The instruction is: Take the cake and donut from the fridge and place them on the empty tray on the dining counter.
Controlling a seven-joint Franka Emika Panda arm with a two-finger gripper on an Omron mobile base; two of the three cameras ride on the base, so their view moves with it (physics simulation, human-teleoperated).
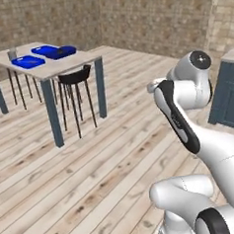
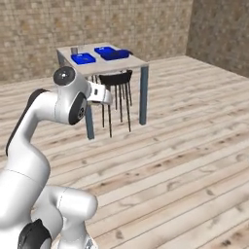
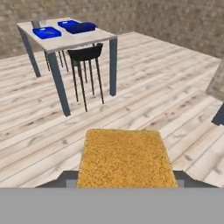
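Crumbly tan-orange block — the cake point(image 3: 125, 158) — clamped in the hand point(image 3: 125, 177).

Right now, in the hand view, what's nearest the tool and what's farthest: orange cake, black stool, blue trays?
1. Cake: between the tool's fingers.
2. Black stool: ahead, under the counter's near end.
3. Blue trays: farthest, on the dining counter.

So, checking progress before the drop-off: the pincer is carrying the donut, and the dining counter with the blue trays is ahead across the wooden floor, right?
Not quite. The hand view shows the pincer shut on the tan-orange cake, not the donut. The rest holds: the dining counter with the blue trays stands ahead across the wooden floor.
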